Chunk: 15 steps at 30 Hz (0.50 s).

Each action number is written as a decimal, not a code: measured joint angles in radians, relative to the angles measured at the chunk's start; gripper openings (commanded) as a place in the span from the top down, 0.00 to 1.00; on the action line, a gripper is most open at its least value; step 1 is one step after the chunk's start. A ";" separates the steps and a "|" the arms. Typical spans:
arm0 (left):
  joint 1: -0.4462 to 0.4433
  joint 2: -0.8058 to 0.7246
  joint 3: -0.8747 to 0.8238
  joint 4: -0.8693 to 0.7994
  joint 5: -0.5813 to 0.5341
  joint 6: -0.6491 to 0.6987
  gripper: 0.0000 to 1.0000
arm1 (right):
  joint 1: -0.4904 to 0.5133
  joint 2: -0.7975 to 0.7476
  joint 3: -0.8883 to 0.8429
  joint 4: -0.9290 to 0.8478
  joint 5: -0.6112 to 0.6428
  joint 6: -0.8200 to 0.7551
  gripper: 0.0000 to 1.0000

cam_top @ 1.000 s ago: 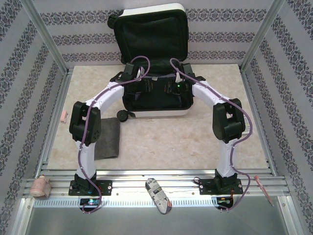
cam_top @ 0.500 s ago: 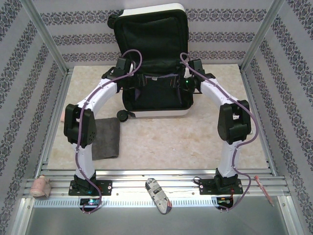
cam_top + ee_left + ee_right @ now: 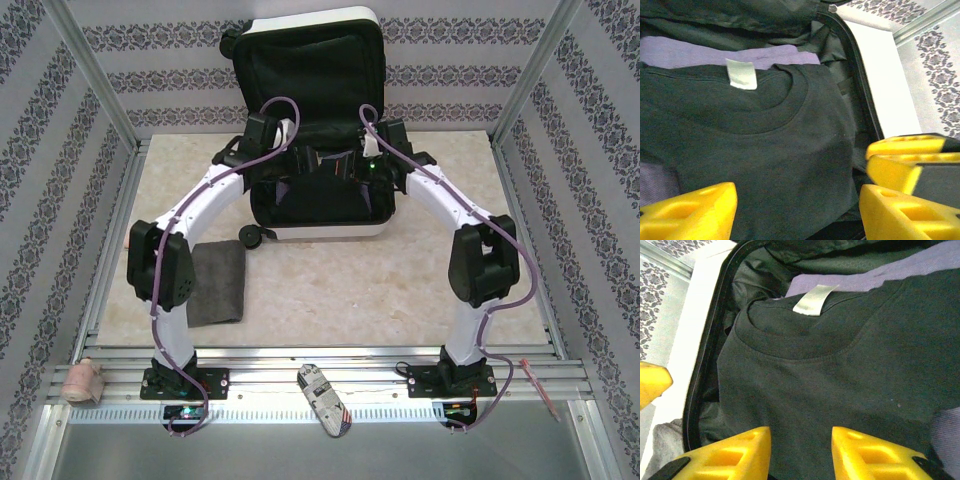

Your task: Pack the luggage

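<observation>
Open luggage, dark shirt inside, apparently folded

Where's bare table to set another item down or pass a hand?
Widest: centre table in front of the luggage. Also right of the luggage, toward the wall. Left is tighter: grey cloth. Crowded: inside the luggage, left gripper and right gripper over the dark shirt.

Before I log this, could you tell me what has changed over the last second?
Both elbows swung outward and toward the near edge; the left gripper and right gripper stayed over the open luggage, jaws apart, holding nothing. Luggage and gray cloth stayed put.
</observation>
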 measured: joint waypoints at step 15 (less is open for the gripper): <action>0.002 0.215 0.002 0.102 0.002 -0.029 0.34 | -0.021 0.214 0.076 0.011 -0.015 0.031 0.67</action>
